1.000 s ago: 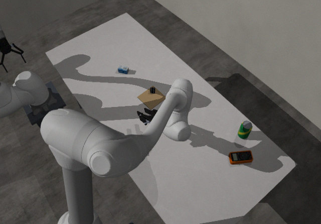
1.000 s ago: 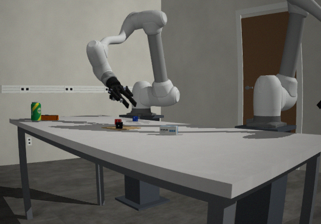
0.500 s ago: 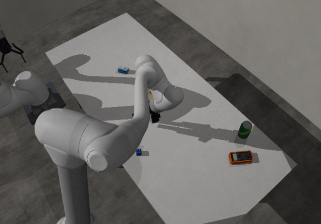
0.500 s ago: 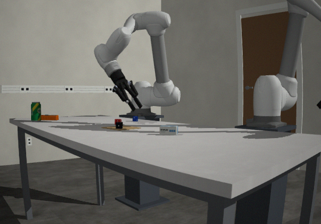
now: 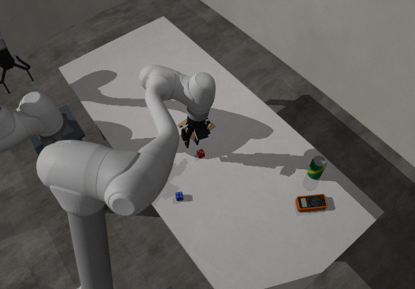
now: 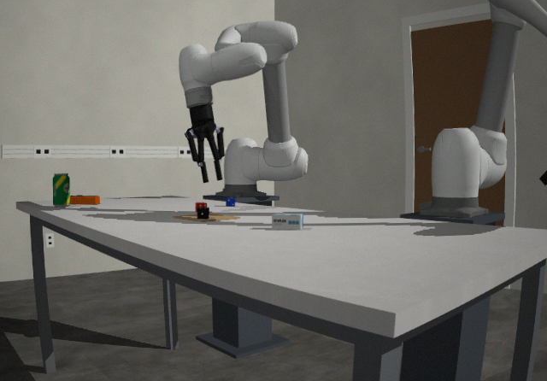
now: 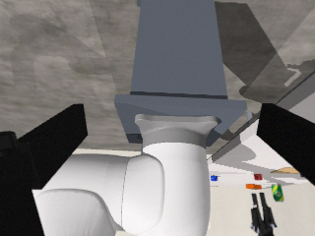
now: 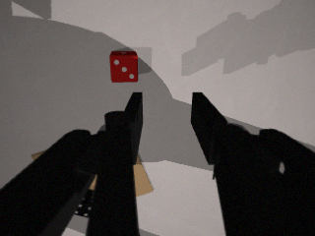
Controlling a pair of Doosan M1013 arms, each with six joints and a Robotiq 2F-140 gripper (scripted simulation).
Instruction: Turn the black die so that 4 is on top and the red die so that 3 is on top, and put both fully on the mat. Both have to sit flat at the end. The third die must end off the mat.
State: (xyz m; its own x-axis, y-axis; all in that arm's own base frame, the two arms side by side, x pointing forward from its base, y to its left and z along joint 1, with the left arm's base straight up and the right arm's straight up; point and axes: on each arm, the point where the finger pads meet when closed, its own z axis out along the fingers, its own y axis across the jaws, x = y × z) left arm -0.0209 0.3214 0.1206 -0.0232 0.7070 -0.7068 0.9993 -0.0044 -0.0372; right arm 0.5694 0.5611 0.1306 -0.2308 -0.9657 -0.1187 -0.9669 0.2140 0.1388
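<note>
The red die (image 5: 200,153) (image 6: 201,206) (image 7: 258,177) (image 8: 124,68) sits on the table just off the tan mat (image 5: 211,125) (image 6: 180,217) (image 8: 143,182), three pips on top. The black die (image 6: 202,213) (image 8: 85,208) is on the mat. A finger partly covers it in the right wrist view, so its top number is unclear. The blue die (image 5: 179,196) (image 6: 230,202) (image 7: 214,178) lies off the mat. My right gripper (image 5: 192,144) (image 6: 212,179) (image 8: 166,107) is partly open, empty, pointing down above the red die and mat. My left gripper (image 5: 21,85) (image 7: 171,119) is wide open, off the table.
A green can (image 5: 315,168) (image 6: 61,189) and an orange multimeter (image 5: 310,203) (image 6: 85,200) stand far from the mat at one end of the table. A small white and blue box (image 6: 287,221) lies beyond the mat on the other side; the right arm hides it in the top view.
</note>
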